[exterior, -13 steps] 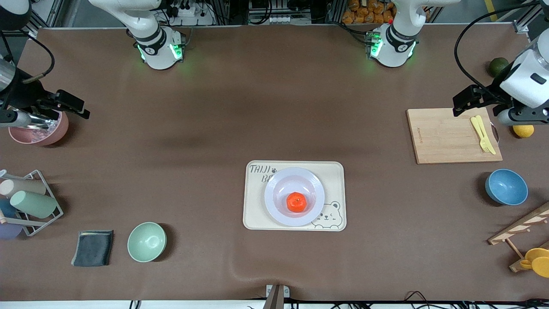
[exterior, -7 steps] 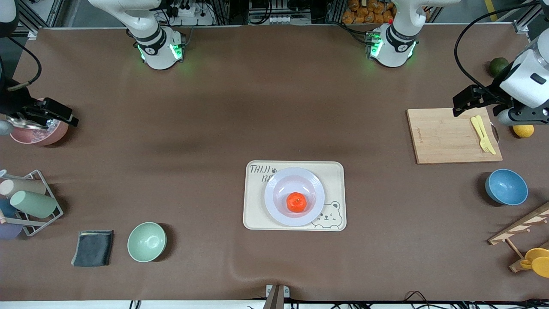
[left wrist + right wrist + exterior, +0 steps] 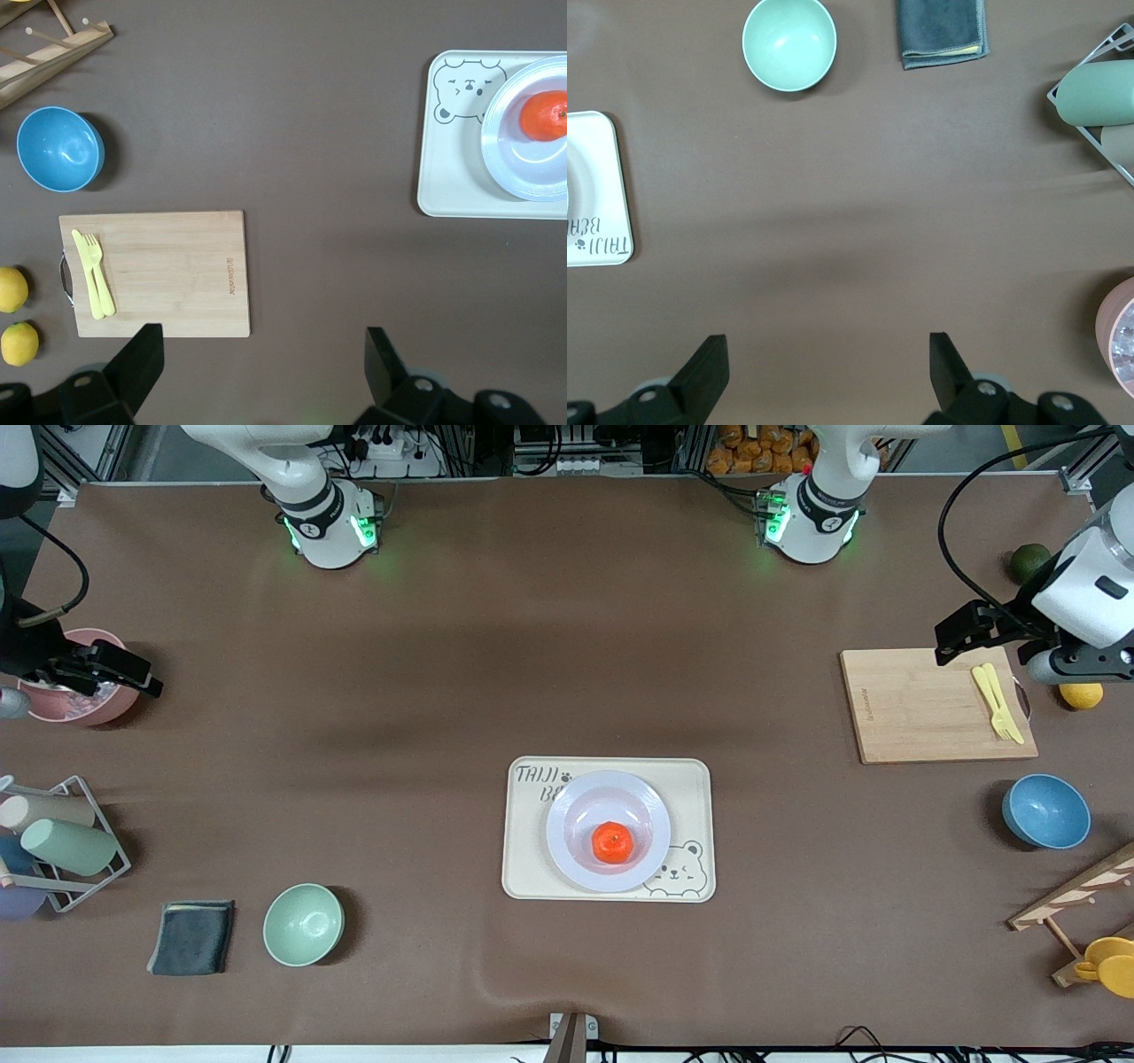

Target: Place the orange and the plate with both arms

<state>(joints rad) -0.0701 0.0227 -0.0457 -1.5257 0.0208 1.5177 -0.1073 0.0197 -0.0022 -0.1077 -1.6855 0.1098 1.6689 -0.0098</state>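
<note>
Orange (image 3: 611,842) sits in plate (image 3: 608,831) on bear tray (image 3: 691,779), worktop middle. Both pincers gape empty: left pincer (image 3: 264,354) over cutting board (image 3: 921,708), right pincer (image 3: 828,359) over bare table. Plate well apart from both, between them; left one seems nearer.

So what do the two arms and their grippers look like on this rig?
Both are white Franka arms with black joint bands and green lights glowing at the bases. The left gripper and right gripper have black, blocky, wedge-shaped fingers on black bodies. A black cable loops along each arm near the wrist. No printed markings are legible.
</note>
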